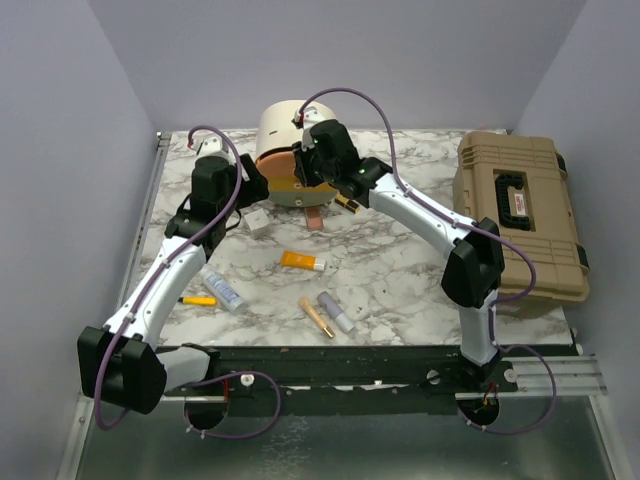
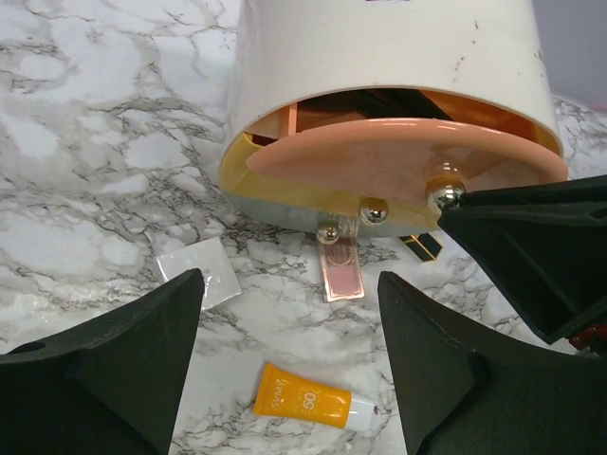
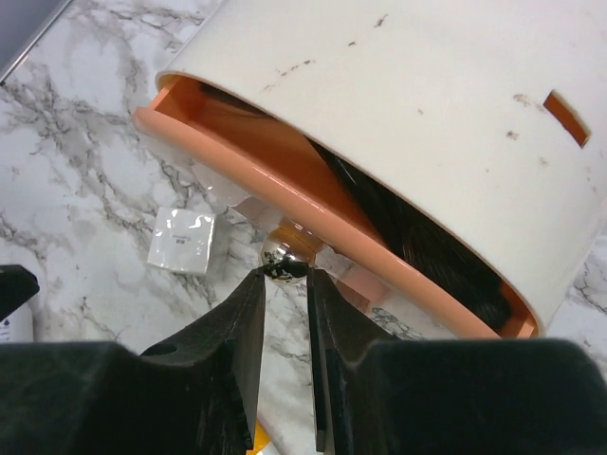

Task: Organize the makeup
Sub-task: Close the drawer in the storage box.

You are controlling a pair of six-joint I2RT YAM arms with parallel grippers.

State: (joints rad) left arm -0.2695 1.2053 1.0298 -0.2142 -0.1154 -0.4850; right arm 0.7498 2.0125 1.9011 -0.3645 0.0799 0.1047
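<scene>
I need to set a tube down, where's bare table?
Bare marble between the orange tube, lilac tube and the right arm; also between round case and toolbox. Crowded before the case: left gripper open, right gripper shut on its knob.

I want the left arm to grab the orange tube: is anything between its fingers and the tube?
Nothing visible does. The orange tube lies alone on marble, framed between the open left gripper's fingers; the white cube and pink palette lie beyond.
</scene>
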